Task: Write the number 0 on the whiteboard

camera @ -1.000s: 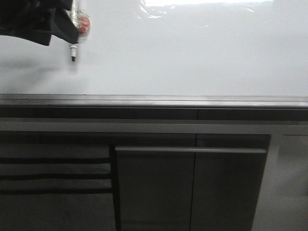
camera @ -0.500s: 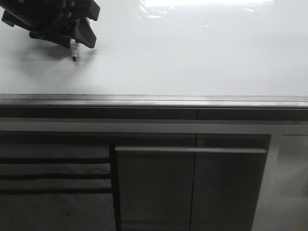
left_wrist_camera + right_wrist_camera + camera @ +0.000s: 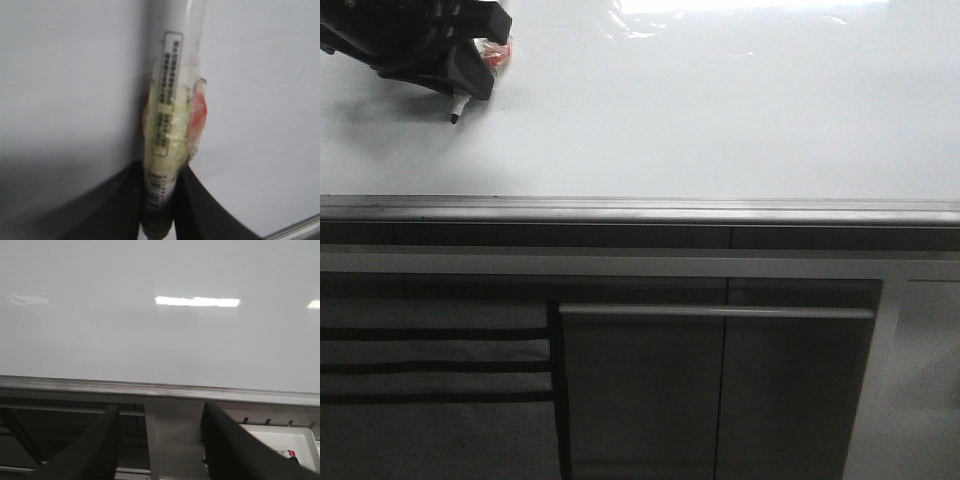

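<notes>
Glossy white whiteboard [image 3: 720, 110] is filling the upper half of my front view, glare sitting at about 12 o'clock, grey edge rail [image 3: 640, 210] running along its lower border. I'm seeing my left gripper [image 3: 460, 75] at roughly 10 o'clock in that view, black fingers clamped on a marker pen [image 3: 460, 103]. Pen is tilting, dark tip pointing down and slightly left, right at the board surface; can't tell if it's actually touching. Left wrist view is showing the pen barrel [image 3: 170, 115] squeezed between the two fingers [image 3: 125, 210], wrapped in yellowish tape with a red patch and a printed label. I'm not finding any number 0 stroke on the board in any view. Right gripper [image 3: 160, 450] is showing only in the right wrist view, fingers [image 3: 95, 450] spread apart with nothing between them, facing the rail and the board. Dark grey cabinet panels [image 3: 640, 390] are sitting below the rail in the front view.
</notes>
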{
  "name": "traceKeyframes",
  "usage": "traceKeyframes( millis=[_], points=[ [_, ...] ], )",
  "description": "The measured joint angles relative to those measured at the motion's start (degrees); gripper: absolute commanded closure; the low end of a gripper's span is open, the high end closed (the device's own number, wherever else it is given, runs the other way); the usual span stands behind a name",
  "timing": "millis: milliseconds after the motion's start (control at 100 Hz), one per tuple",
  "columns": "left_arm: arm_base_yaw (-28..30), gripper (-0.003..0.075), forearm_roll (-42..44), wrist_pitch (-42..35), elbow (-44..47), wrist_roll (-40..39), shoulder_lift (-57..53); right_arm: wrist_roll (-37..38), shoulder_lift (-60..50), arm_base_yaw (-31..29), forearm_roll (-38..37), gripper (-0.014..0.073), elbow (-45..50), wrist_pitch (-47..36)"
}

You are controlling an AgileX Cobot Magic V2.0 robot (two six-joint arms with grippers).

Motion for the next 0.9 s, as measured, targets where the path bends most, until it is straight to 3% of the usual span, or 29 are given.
traceKeyframes(
  millis=[180,520,750,900],
  points=[
    [0.2,0.0741,1.0,0.5,-0.2,0.0,0.0,0.0,0.0,0.0,0.0,0.0262,0.0,0.0],
    [0.5,0.0741,5.9,2.1,-0.2,0.0,-1.1,0.0,0.0,0.0,0.0,0.0262,0.0,0.0],
    [0.3,0.0741,9.7,12.2,-0.2,0.0,-10.6,-0.6,0.2,0.0,4.3,0.0262,0.0,0.0],
    [-3.3,0.0741,10.1,20.8,-0.2,1.6,-19.0,-9.8,3.1,0.6,13.6,0.0262,-1.2,2.6]
  ],
)
